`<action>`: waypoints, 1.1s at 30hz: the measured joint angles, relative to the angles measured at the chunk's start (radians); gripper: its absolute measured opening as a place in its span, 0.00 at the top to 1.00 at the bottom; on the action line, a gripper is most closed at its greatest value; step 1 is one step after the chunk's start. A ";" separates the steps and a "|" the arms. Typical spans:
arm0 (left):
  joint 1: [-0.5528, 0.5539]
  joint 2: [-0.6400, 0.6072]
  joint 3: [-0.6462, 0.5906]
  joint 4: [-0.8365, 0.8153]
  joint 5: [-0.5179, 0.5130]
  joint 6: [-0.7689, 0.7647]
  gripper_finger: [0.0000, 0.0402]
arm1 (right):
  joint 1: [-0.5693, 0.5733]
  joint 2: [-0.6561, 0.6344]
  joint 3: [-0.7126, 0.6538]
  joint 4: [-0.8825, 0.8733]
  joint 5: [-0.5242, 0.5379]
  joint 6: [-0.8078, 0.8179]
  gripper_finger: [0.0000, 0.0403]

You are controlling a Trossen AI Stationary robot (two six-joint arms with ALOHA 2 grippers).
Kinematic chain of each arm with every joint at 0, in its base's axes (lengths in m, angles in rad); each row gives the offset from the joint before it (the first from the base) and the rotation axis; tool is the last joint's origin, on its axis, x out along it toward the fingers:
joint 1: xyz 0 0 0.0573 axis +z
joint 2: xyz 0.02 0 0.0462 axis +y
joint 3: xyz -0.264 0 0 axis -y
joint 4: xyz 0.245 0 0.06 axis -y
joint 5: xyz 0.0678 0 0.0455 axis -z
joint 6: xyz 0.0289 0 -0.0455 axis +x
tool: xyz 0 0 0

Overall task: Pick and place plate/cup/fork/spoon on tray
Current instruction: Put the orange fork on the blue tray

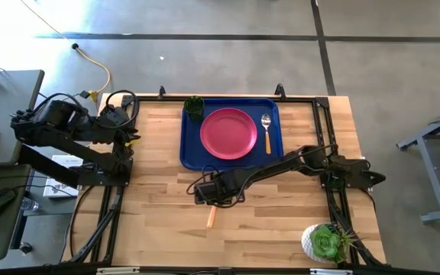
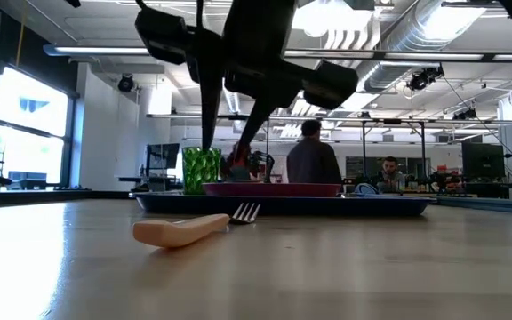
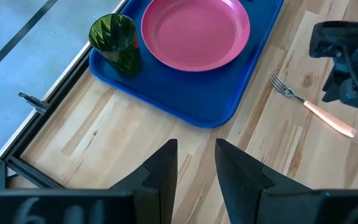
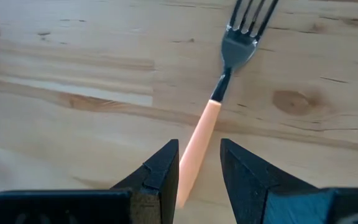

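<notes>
The fork (image 4: 219, 102), with silver tines and an orange handle, lies flat on the wooden table in front of the tray; it also shows in the high view (image 1: 211, 217) and the low view (image 2: 189, 229). My right gripper (image 4: 199, 149) hovers open above it, one finger on either side of the handle, touching nothing. The blue tray (image 1: 186, 156) holds the pink plate (image 1: 228, 133), the green cup (image 1: 194, 106) at its far left corner and the spoon (image 1: 266, 131) along its right side. My left gripper (image 3: 196, 146) is open and empty over the table's left part.
A green succulent in a white pot (image 1: 325, 242) stands at the table's near right corner. A black frame (image 1: 323, 122) runs along the table's edges. People (image 2: 312, 160) sit in the room beyond the table. Bare wood lies near the front edge.
</notes>
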 joint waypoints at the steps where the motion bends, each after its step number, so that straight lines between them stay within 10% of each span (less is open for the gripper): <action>1: 0.000 0.000 0.000 0.000 0.000 0.000 0.75 | 0.000 0.005 0.000 0.000 0.000 0.010 0.73; 33: 0.000 0.000 0.000 0.000 0.000 0.000 0.75 | 0.008 0.120 0.000 0.027 0.026 0.081 0.73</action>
